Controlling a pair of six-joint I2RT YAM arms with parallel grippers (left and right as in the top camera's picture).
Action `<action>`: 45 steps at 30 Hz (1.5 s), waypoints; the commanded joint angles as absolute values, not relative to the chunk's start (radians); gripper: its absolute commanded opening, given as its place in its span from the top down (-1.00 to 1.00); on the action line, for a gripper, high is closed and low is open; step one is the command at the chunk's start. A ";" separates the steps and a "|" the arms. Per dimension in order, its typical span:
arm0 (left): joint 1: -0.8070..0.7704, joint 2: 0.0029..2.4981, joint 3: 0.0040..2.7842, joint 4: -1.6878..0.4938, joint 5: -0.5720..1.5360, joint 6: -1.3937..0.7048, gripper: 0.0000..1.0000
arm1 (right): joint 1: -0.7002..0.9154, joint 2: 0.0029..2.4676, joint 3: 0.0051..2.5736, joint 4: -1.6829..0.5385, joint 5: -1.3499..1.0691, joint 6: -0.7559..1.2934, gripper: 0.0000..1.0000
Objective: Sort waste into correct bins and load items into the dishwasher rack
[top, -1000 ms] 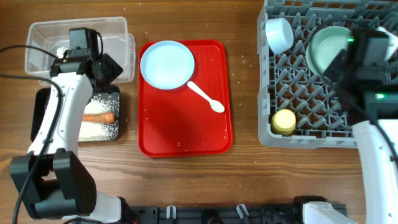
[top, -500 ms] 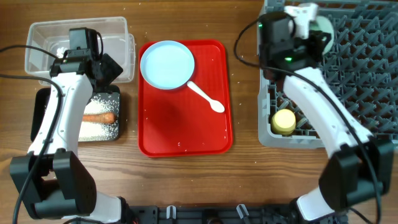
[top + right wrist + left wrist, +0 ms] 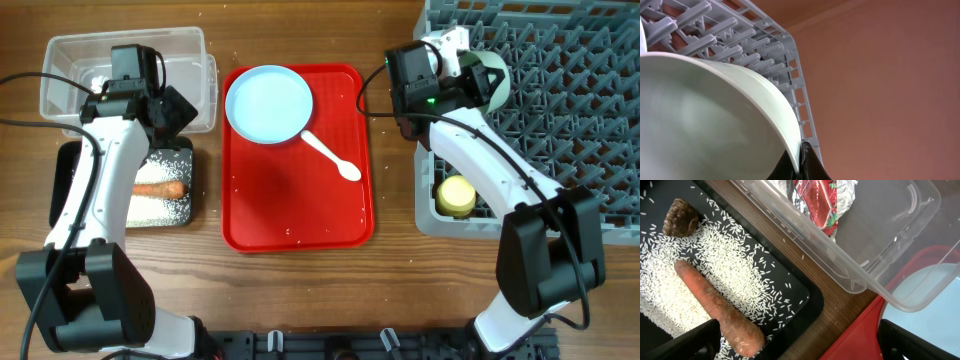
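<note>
Fingertips (image 3: pixel 814 168) of the right pincer (image 3: pixel 801 162) are clamping the rim of the pale green bowl (image 3: pixel 715 115), with the thin edge sitting pinched between the two dark pads at the bottom of the right wrist view. The bowl is tilting on its edge over the far left corner of the dishwasher rack (image 3: pixel 560 120), with grey pegs showing behind it; whether it is touching any peg I cannot tell. A small yellow cup (image 3: pixel 458 195) is standing at the rack's left edge, nearer the robot's base and well apart from that pincer. The left pincer (image 3: pixel 802 341) is hanging open, its tips spreading wide at the lower corners of the left wrist view, above the place where the black tray (image 3: pixel 805 300) is meeting the clear tub (image 3: pixel 900 255). Beneath it the orange-brown stick (image 3: pixel 715 307) is lying in the black tray among loose rice grains (image 3: pixel 730 255), with the brown lump (image 3: pixel 680 217) near its far end, and the red wrapper (image 3: pixel 815 200) is lying inside the tub; the pincer is touching none of them. Between the bins and the rack, the red tray (image 3: pixel 300 210) is resting on the wooden surface (image 3: pixel 400 280), carrying the light blue plate (image 3: pixel 268 103) and, just beside it, the white spoon (image 3: pixel 330 155), both lying apart from either pincer.
</note>
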State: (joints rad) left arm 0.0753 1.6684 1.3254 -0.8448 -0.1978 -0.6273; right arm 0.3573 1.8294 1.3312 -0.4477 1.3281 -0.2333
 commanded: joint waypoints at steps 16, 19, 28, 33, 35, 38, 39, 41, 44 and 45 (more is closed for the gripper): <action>0.083 1.674 1.321 -0.844 -0.211 -0.637 -1.00 | 0.306 1.857 1.319 -0.467 1.214 -0.236 0.91; 0.083 1.674 1.321 -0.844 -0.211 -0.636 -1.00 | 0.288 1.858 1.319 -0.469 1.236 -0.236 0.91; 0.083 1.674 1.321 -0.844 -0.211 -0.637 -1.00 | 0.283 1.859 1.315 -0.491 1.229 -0.234 0.91; 0.083 1.674 1.321 -0.845 -0.211 -0.637 -1.00 | 0.284 1.859 1.315 -0.515 1.229 -0.236 0.92; 0.083 1.674 1.321 -0.845 -0.211 -0.636 -1.00 | 0.292 1.859 1.315 -0.517 1.229 -0.236 0.91; 0.083 1.674 1.321 -0.844 -0.211 -0.637 -1.00 | 0.312 1.859 1.315 -0.517 1.229 -0.236 0.91; 0.083 1.674 1.321 -0.844 -0.211 -0.637 -1.00 | 0.316 1.859 1.315 -0.518 1.229 -0.236 0.91; 0.083 1.674 1.321 -0.844 -0.211 -0.636 -1.00 | 0.322 1.859 1.315 -0.536 1.208 -0.236 0.91; 0.083 1.674 1.321 -0.844 -0.211 -0.637 -1.00 | 0.322 1.859 1.315 -0.566 1.172 -0.233 0.91; 0.083 1.674 1.321 -0.844 -0.211 -0.637 -1.00 | 0.322 1.859 1.315 -0.572 1.173 -0.233 0.91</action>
State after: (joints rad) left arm 0.0753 1.6684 1.3254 -0.8448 -0.1978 -0.6273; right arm 0.3145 1.8332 1.3293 -0.5598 1.2144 -0.2337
